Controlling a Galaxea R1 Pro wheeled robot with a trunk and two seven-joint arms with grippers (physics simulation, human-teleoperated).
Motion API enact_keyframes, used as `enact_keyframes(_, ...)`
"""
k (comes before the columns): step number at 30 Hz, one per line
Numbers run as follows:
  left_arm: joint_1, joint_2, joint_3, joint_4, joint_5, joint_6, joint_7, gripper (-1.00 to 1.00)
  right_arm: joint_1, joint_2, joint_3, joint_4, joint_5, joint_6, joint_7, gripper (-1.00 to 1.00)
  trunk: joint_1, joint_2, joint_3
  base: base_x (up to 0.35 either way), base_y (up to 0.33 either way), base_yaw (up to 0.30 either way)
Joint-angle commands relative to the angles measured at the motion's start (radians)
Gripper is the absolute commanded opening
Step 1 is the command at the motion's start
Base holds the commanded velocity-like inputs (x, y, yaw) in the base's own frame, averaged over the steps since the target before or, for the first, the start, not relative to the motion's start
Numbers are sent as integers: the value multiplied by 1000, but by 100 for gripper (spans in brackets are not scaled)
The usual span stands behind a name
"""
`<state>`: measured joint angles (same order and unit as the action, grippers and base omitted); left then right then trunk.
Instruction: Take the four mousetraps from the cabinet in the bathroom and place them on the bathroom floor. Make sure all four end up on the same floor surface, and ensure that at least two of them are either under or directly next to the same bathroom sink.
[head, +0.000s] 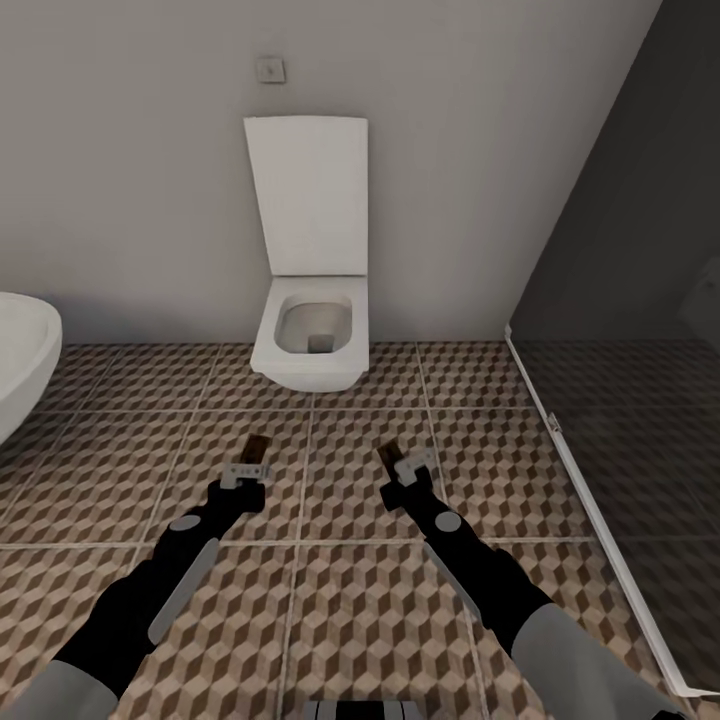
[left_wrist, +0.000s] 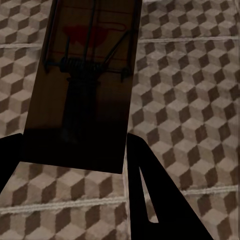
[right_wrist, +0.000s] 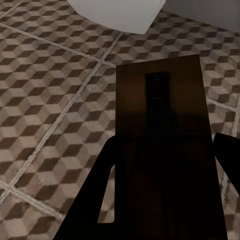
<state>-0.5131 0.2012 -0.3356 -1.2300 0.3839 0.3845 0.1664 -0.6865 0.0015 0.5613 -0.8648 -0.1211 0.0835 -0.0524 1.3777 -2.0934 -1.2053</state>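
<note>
Head view first: both arms reach out over the bathroom floor (head: 360, 610), the cube-pattern tiles, and each claw carries a mousetrap. The left claw (head: 247, 472) pinches a small brown board, the left mousetrap (head: 256, 447), sticking out forward past the fingertips. The right claw (head: 408, 470) pinches the right mousetrap (head: 388, 458) the same way. Straight ahead is a white toilet (head: 308, 340) with its lid up, a bit of white sink (head: 20, 360) at the left edge, and a dark glass shower screen (head: 640, 400) on the right. So two traps are in the air above the tiles, not set down yet. My guess is they're held out flat and forward so they can be lowered onto the floor without flipping.

Left wrist view: the trap (left_wrist: 82, 85) is close up, dark board with a wire spring and a red patch near the far end. The dark fingers (left_wrist: 155, 195) sit along its near end, pressed onto the board, tiles (left_wrist: 190, 100) underneath.

Right wrist view: same deal, the other trap (right_wrist: 160, 130) gripped at its near end between the two dark fingers (right_wrist: 100, 195), with the toilet base (right_wrist: 115, 12) just ahead over the tiles (right_wrist: 50, 110).

No vanity in front of the robot here, so I'd say it needs to turn toward the sink before dropping these, since two have to end up beside it.
</note>
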Motion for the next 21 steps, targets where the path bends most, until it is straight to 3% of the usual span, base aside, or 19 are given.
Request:
enact_keyframes(1,-1,1,-4,-2,6,4,12,-100,-1,-1,3,-2,-11,4,-4,-100,4,-8,-5,0,0,0)
enact_keyframes(21,-1,9,-5,-3,6,4,12,-100,-1,-3,5,-2,-10,1,-4,-100,80,-148,-99,0,0,0)
